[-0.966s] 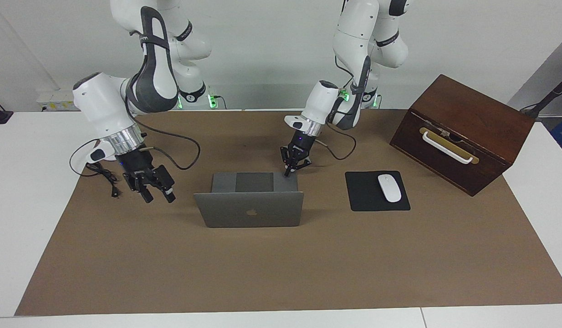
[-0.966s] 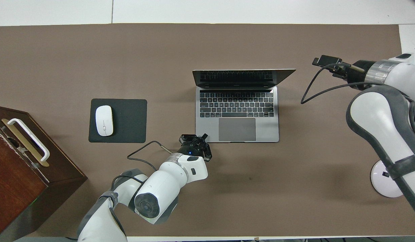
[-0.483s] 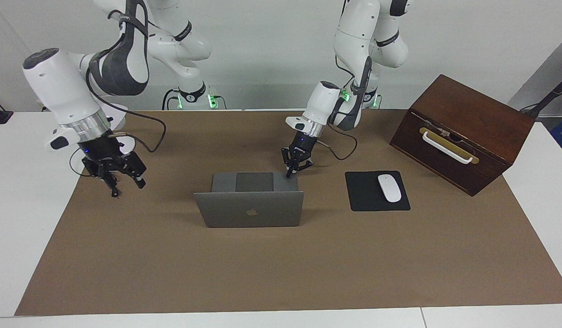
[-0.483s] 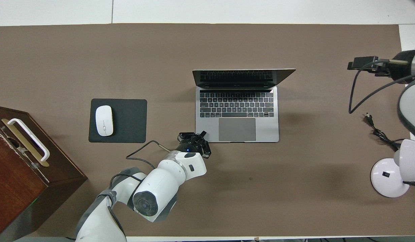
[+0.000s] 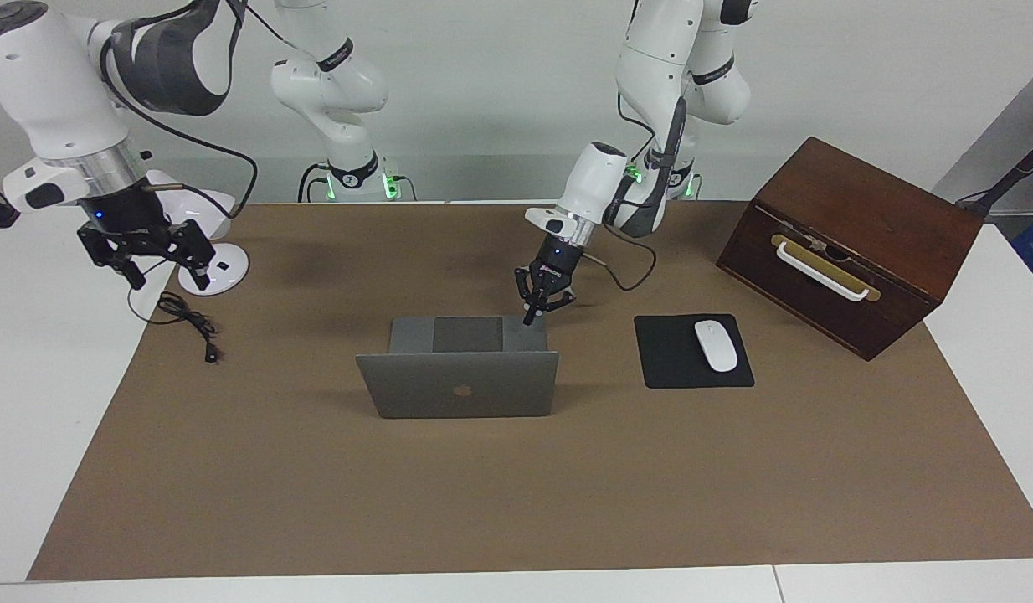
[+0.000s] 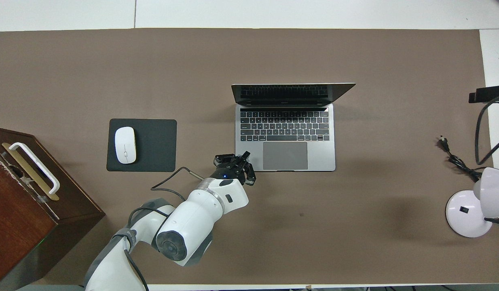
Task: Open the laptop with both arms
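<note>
Slim silver-grey laptop [image 5: 458,394] open; I'd lift the left gripper [image 5: 540,303], fingers spread and empty at its base corner, straight up; right gripper [image 5: 146,251], spread, waits near lamp cable.

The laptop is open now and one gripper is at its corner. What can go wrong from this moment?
The left gripper sits at the corner of the laptop base nearest the mouse pad; a sideways move might drag the laptop or tip its upright lid. The right gripper hangs near the desk lamp's loose cable, which it could snag if it descends.
</note>
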Available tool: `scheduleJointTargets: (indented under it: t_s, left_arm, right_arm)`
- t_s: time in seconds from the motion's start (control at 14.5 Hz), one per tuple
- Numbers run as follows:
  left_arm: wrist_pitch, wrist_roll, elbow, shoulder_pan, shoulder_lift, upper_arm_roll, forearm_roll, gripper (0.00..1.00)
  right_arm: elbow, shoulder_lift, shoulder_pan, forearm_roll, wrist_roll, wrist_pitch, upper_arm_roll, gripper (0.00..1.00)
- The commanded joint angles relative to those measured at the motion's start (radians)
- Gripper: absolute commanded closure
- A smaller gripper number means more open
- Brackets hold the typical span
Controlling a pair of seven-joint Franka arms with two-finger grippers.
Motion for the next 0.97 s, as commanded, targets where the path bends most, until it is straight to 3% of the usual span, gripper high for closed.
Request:
scheduleJointTargets:
  t_s: [0.0,0.34,0.69,0.9]
  left_arm:
    - [-0.114,-0.009,-0.005,0.029,-0.082,-0.001,-0.004,1.0]
    - [-0.321,-0.009,-0.005,0.049,-0.2,0.003,-0.004,1.0]
    - [-0.513,-0.009,0.04,0.081,-0.26,0.006,-0.004,1.0]
    - [-0.768,0.005,0.162,0.119,-0.29,0.008,-0.003,1.0]
  right_arm:
    - [-0.077,-0.078,-0.015,-0.026,-0.028,-0.028,0.01,0.0]
    - [-0.117,-0.108,-0.001,-0.05,0.068,-0.009,0.014,0.0]
    - [-0.007,-0.082,0.002,-0.053,0.067,-0.09,0.017,0.0]
    - [0.062,-0.068,0.008,-0.055,0.068,-0.159,0.03,0.0]
